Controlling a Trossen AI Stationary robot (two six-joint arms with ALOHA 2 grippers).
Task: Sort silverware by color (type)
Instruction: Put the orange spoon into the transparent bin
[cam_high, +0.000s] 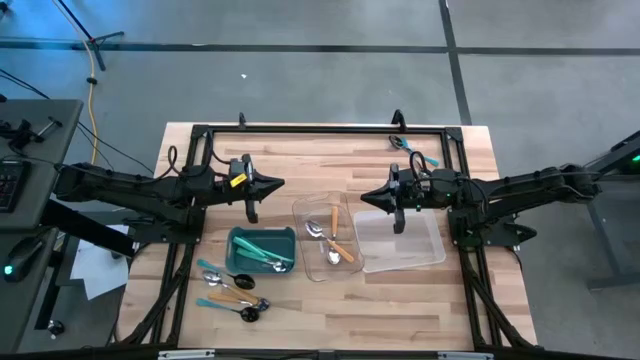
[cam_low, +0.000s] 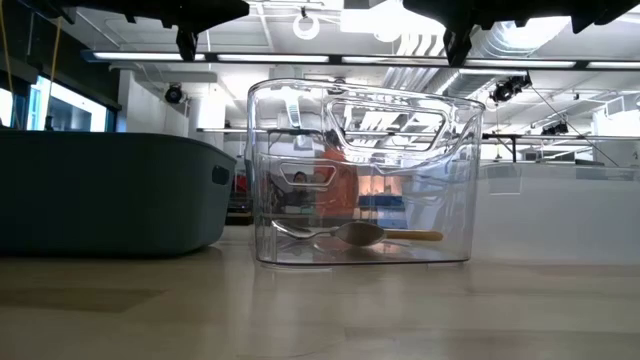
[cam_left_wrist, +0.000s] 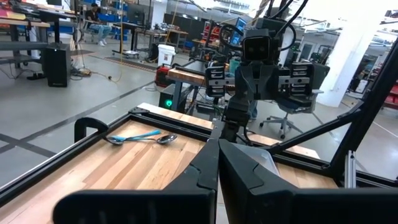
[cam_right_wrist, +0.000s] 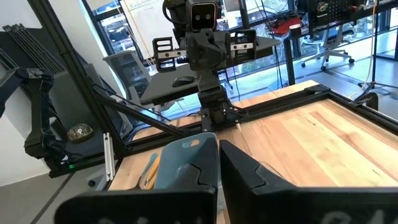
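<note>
Above the tabletop (cam_high: 330, 300) both arms hang level, tips facing each other. Right end effector (cam_high: 366, 196) pinched closed, empty, over the rim of a clear empty tray (cam_high: 400, 240). Left end effector (cam_high: 278, 184) closed, empty too. Between and below them: second clear tray (cam_high: 322, 238) with 2 orange-handled spoons (cam_high: 335, 245). Teal bin (cam_high: 262, 250) below the left end effector holds teal-handled pieces. Loose silverware (cam_high: 228, 292) lies near the bin. 2 teal-handled spoons (cam_high: 412, 150) behind the right end effector.
</note>
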